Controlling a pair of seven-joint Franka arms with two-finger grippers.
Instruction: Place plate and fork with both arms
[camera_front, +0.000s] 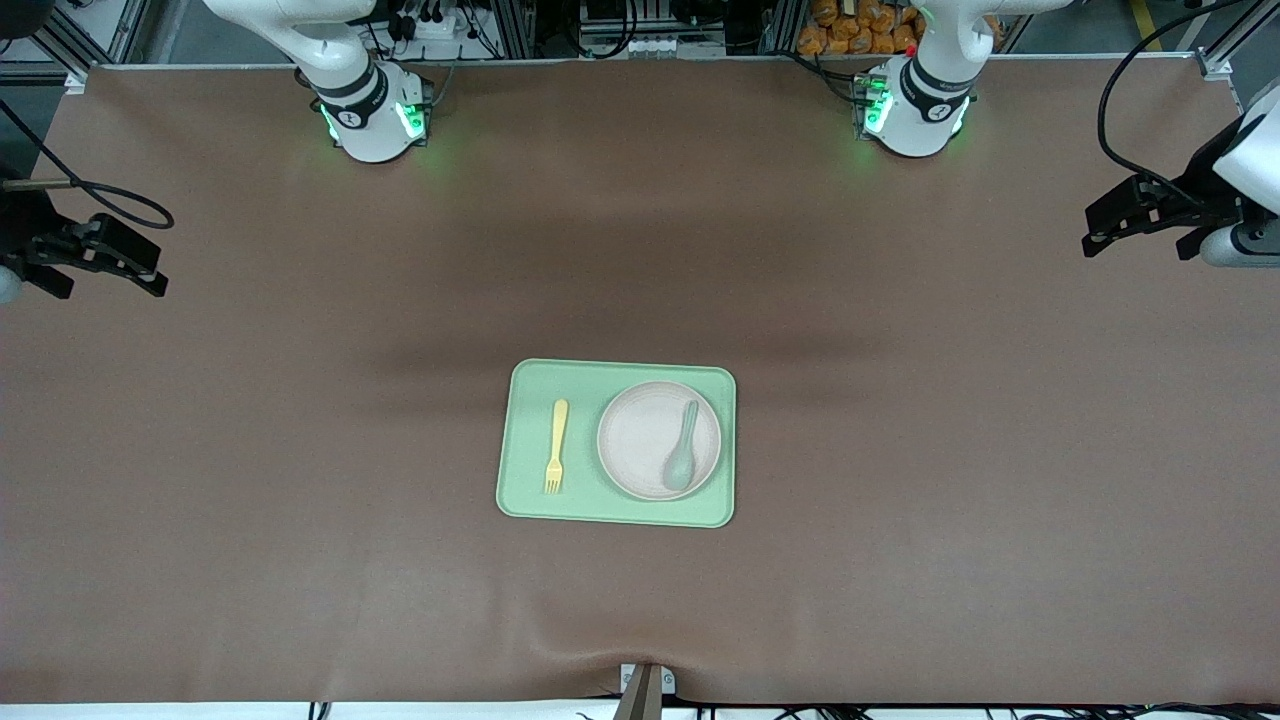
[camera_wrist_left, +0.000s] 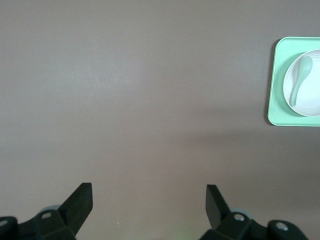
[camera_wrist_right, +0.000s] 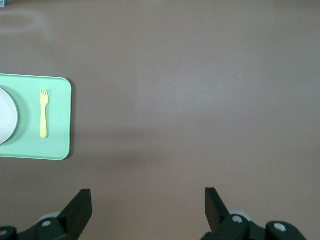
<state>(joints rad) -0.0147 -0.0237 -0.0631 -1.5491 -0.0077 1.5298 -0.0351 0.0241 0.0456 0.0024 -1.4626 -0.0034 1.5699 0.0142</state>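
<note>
Both sets of jaws are spread wide w/ nothing between them. The left gripper (camera_wrist_left: 147, 200) is held over bare counter (camera_front: 900, 450) at the left arm's end; the right gripper (camera_wrist_right: 147, 200) is held likewise at the right arm's end. Both arms are parked well apart from the work.

At mid-counter a green tray (camera_front: 525, 500) is seen. On it the plate (camera_front: 640, 435) is set toward the left arm's end, w/ a green spoon (camera_front: 682, 455) lying in it; the yellow fork (camera_front: 556, 445) is laid just beside the plate, toward the right arm's end, tines nearer the front camera.

Plate and fork are thus already placed as the task would leave them, so no approach or grasp is called for; whether the arms put them there can't be told.
</note>
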